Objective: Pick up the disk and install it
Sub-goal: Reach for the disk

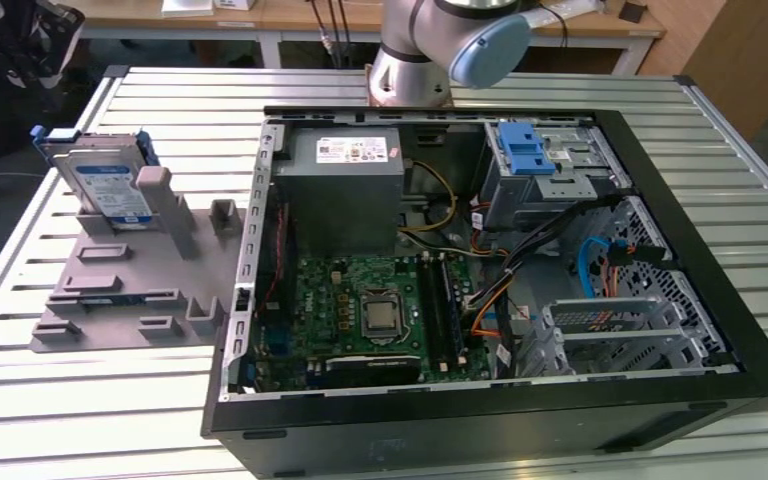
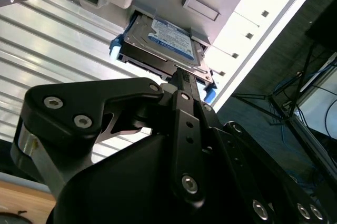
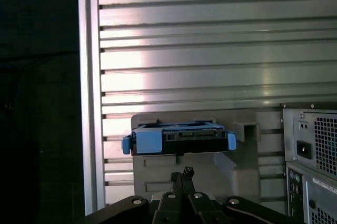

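- Placement in the exterior view: the disk point(image 1: 101, 182) is stood on edge in the grey holder plate point(image 1: 124, 300), at the exterior view's left on the slatted table point(image 1: 91, 400), just beside but outside the open computer case point(image 1: 491, 425)
- The disk is propped between the plate's upright posts; this is judged to leave its upper edge free for a grasp from above
- The case is laid on its side with the panel off, so the drive bay and its blue latch point(image 1: 524, 152) are exposed from above; the disk is not yet in the case, so installation is judged not yet done
- The arm's base is recorded at the far side of the table, behind the case
- Second wrist view: the gripper point(image 2: 184, 79) is aimed at the edge of the disk, whose labelled face is shown; nothing is held
- First wrist view: the disk is presented edge-on, its blue-framed edge towards the camera and square to the gripper, with a gap between them
- The fingers are drawn together at the centre line with nothing between them, so the gripper is judged closed and empty
- No contact with the disk is noted, and the pick is judged not yet made
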Robot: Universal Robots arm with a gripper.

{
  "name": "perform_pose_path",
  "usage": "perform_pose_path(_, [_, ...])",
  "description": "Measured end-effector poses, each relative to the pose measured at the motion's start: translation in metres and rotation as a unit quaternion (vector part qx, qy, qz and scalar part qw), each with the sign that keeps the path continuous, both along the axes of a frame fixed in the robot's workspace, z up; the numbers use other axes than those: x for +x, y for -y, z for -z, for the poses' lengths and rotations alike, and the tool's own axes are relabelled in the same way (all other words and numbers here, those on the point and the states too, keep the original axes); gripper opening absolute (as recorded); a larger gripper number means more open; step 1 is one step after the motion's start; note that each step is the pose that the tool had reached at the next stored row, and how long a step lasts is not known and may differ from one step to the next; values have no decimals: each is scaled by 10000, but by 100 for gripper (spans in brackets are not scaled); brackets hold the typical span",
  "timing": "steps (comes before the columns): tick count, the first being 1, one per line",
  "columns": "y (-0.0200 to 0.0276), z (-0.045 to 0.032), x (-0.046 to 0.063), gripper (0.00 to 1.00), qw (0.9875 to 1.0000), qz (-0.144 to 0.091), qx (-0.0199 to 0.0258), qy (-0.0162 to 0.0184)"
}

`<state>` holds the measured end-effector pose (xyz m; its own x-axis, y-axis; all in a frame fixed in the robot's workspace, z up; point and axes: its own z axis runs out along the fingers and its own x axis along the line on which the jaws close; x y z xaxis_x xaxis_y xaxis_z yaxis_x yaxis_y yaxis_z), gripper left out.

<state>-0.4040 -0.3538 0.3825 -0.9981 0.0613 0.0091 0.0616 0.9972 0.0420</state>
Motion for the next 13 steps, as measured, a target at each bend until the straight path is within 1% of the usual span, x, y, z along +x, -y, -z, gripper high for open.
perform_pose_path(7, [-27,14,-113,11,10000,0,0,0])
perform_pose_path(13, [-37,21,-171,11,10000,0,0,0])
